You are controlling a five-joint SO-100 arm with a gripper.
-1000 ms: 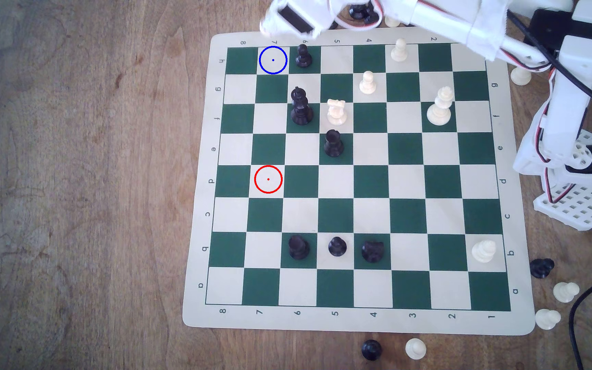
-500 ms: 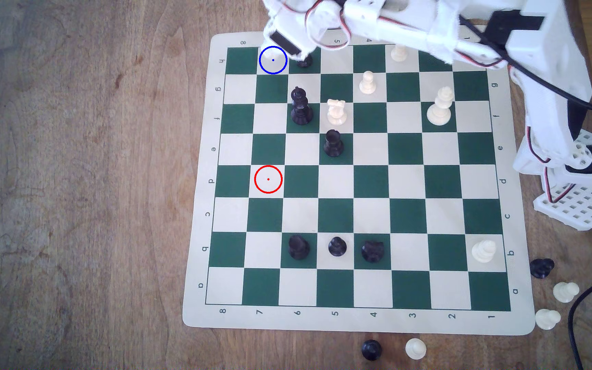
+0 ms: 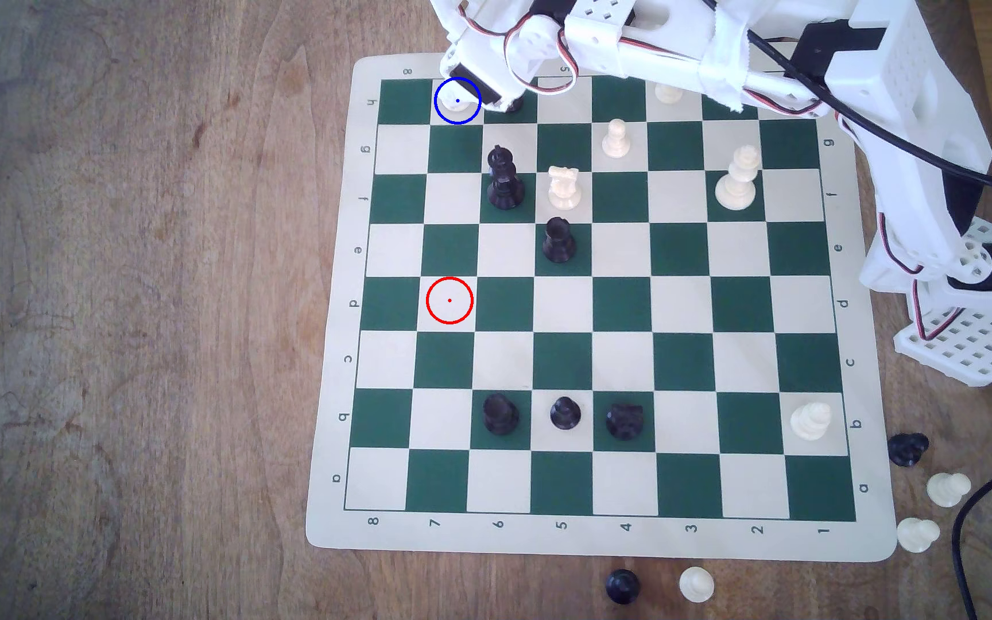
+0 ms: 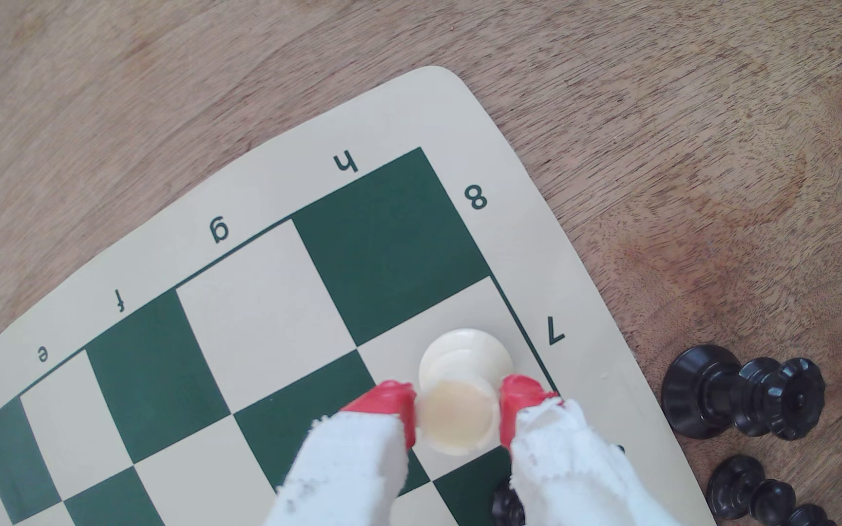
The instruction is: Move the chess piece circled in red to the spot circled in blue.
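1. The chess piece [image 4: 456,415] is standing between the two jaws, on the cream square beside the border number 7 and next to the dark corner square. Its round base is sitting on that square, and its flat top is facing the wrist camera.
2. The gripper [image 4: 457,414] is closed on the chess piece: the red fingertips [image 4: 391,399] are pressing its narrow body from both sides, with no gap showing.
3. In the exterior view the spot [image 3: 445,114], the square with the blue ring, is lying directly under the jaws, and the piece's base is showing inside the ring.
4. The chessboard [image 3: 622,539] is lying under the jaws on the wooden table [image 3: 124,298].
5. The red ring [image 3: 449,300] is sitting well apart from the jaws, on a bare cream square in the same column.
6. Two black pieces [image 4: 743,397] are lying on the wood just past the board's edge, near the jaws.
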